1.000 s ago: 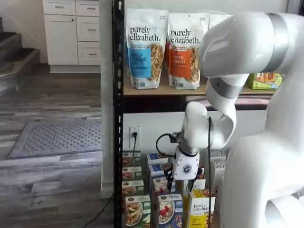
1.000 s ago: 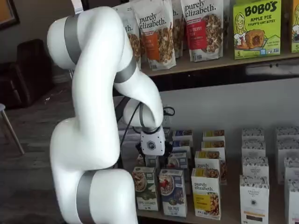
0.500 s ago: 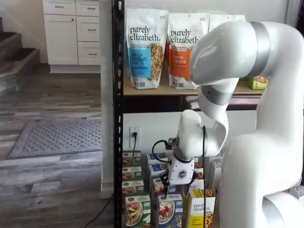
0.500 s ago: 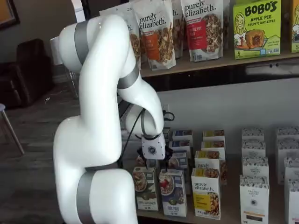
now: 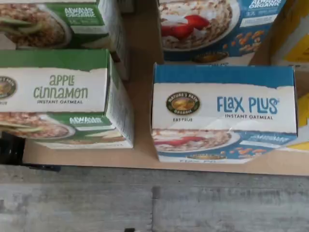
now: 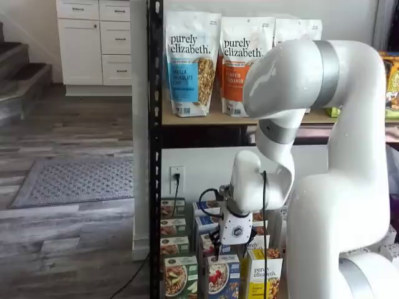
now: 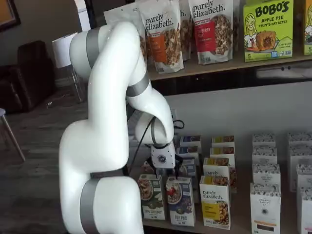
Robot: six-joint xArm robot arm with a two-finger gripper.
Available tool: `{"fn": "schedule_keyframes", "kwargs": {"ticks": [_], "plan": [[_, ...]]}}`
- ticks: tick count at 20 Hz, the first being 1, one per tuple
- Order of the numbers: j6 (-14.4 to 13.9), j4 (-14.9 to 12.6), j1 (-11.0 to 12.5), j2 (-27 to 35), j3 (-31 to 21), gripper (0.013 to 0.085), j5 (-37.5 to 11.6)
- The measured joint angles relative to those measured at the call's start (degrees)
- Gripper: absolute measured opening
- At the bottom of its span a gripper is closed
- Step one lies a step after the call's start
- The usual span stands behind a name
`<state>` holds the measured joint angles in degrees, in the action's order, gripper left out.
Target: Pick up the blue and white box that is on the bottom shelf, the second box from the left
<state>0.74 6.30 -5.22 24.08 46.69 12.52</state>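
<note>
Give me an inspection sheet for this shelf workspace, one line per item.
Surface: the bottom shelf is a tan board, crowded with rows of cartons.
Job's things: the blue and white box stands upright in the front row, marked Flax Plus instant oatmeal; also seen in both shelf views.
Clutter: green box beside it, apart; yellow box on its other side; granola bags on the upper board.
Grippers: the gripper hangs just above the front boxes; fingers not clear.
Cables: a black cable loops at the wrist; a plug sits in the wall outlet.
Surroundings: wood floor, grey rug, white cabinets.
</note>
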Motion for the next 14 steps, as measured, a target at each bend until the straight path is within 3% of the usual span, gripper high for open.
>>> {"fn": "schedule_keyframes", "kwargs": {"ticks": [6,14], "plan": [[-0.3,-1.3,0.9,3.9,3.5,0.085,-0.2],[1.1,-0.3,1.4,9.1,8.2,0.085,-1.4]]}}
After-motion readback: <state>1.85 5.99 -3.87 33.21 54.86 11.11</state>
